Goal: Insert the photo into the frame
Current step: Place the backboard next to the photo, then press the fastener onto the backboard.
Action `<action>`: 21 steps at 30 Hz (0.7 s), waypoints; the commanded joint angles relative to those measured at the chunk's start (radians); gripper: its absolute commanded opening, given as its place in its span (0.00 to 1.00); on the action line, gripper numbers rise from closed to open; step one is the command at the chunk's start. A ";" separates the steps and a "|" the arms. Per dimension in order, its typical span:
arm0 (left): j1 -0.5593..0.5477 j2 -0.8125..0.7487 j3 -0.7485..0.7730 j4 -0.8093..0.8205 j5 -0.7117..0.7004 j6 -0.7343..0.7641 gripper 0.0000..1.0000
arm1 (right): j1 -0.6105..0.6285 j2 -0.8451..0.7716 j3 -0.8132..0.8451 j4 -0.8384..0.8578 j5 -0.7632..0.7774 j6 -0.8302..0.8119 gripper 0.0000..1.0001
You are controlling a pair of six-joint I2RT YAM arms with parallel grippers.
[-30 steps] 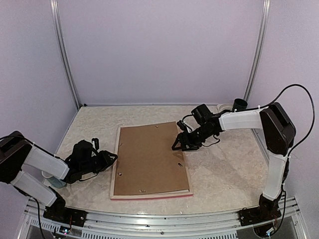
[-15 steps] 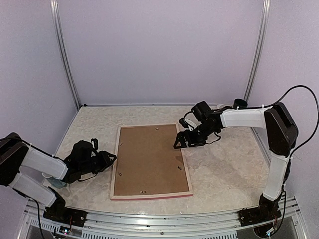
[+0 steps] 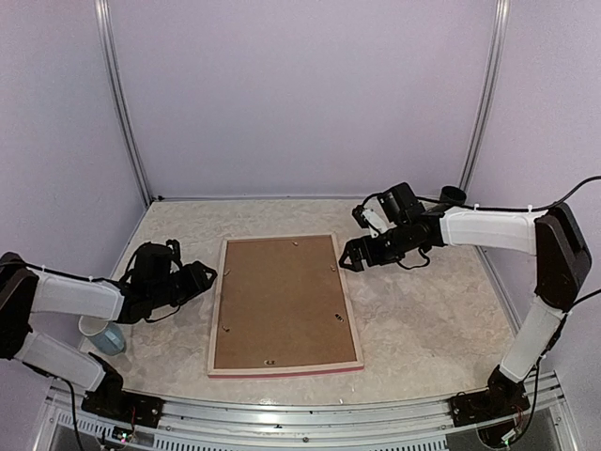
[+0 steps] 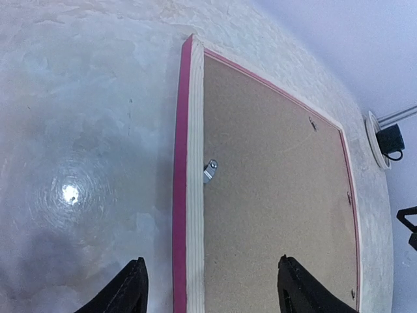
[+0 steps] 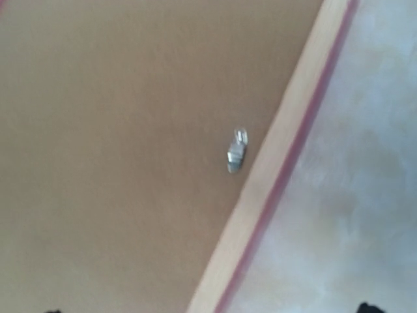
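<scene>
Pink-edged frame face down on bench, brown backing board up, left end effector spread beside its left edge, right end effector spread by far-right corner

The top camera looks down from above and behind the arm bases, taking in the whole frame from afar. The left wrist camera looks past the left gripper along the frame rail just ahead of its fingers. The right wrist camera hangs close over the opposite rail. All share the frame's back.
</scene>
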 commanded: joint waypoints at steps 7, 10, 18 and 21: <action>0.040 0.159 0.179 -0.143 -0.011 0.144 0.67 | 0.045 0.040 -0.055 0.020 0.049 -0.019 0.98; 0.033 0.218 0.224 -0.158 -0.026 0.163 0.66 | 0.065 0.071 -0.049 0.021 0.063 -0.011 0.99; 0.022 0.337 0.306 -0.187 -0.059 0.201 0.63 | 0.099 0.168 0.022 0.000 0.126 0.008 0.99; 0.020 0.357 0.322 -0.186 -0.063 0.205 0.62 | 0.102 0.196 0.043 -0.007 0.153 0.013 0.98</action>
